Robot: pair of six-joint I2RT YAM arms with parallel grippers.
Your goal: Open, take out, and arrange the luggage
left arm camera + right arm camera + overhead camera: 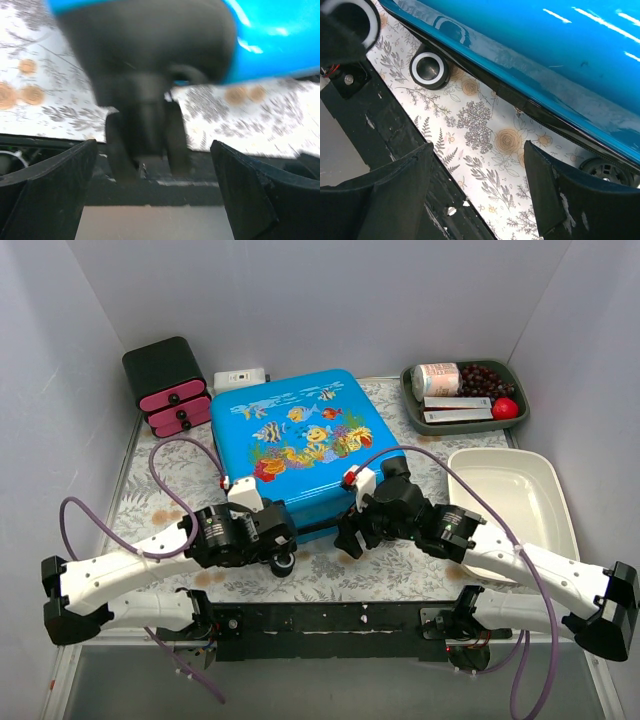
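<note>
The luggage (300, 440), a bright-blue hard case with a fish print, lies flat and closed in the middle of the table. My left gripper (275, 543) is raised at its near left corner, open. In the left wrist view a black wheel (145, 140) of the luggage hangs blurred just ahead of the left gripper (153, 146), under the blue shell (270, 45). My right gripper (351, 537) is at the near edge of the case, open with nothing between its fingers. In the right wrist view the right gripper (478, 147) is over the floral cloth, the luggage (560, 65) and its zipper trim just beyond.
A black box with pink drawers (168, 388) and a small white device (238, 378) stand at the back left. A green tray (415, 405) of small items is at the back right, a cream tub (510, 505) beside the right arm. The black base rail (330, 620) runs along the near edge.
</note>
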